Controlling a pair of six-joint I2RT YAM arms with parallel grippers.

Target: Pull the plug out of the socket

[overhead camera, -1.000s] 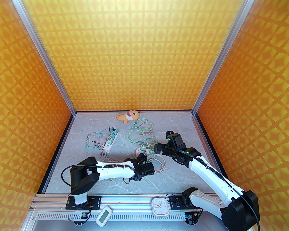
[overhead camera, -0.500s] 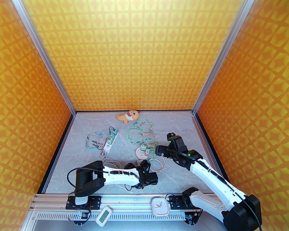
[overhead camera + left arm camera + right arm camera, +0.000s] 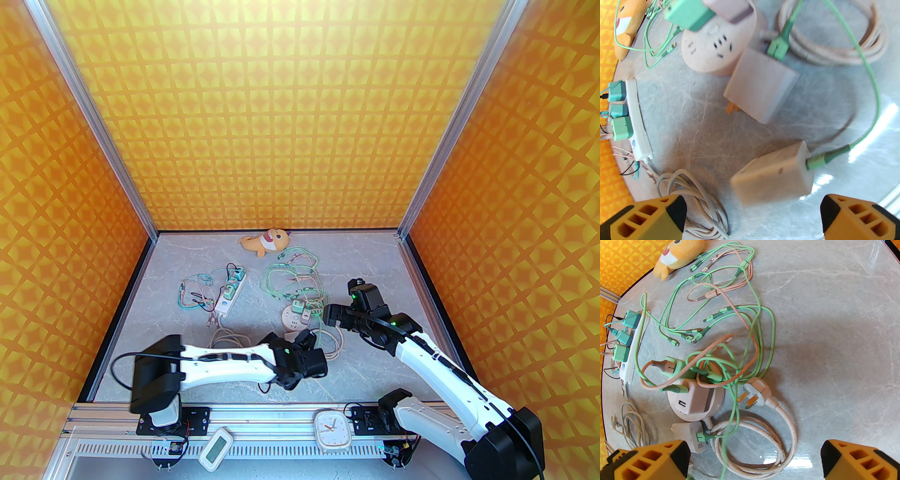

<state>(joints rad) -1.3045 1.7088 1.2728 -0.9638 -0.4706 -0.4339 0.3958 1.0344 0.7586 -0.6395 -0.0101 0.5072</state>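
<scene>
Currently both pincers gape empty, left pincer (image 3: 752,208) over a loose pink cube charger (image 3: 773,173), right pincer (image 3: 754,451) near the round pink socket hub (image 3: 718,400), whose seated pale-pink cube plug (image 3: 693,394) looks light, rigid, smooth-sided; probably best gripped across flat opposite faces, not by its soft green cable (image 3: 675,388).

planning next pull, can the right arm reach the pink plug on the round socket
Probably yes: the open right gripper hangs near the pink plug on the round socket, though green cables across it may snag.
</scene>
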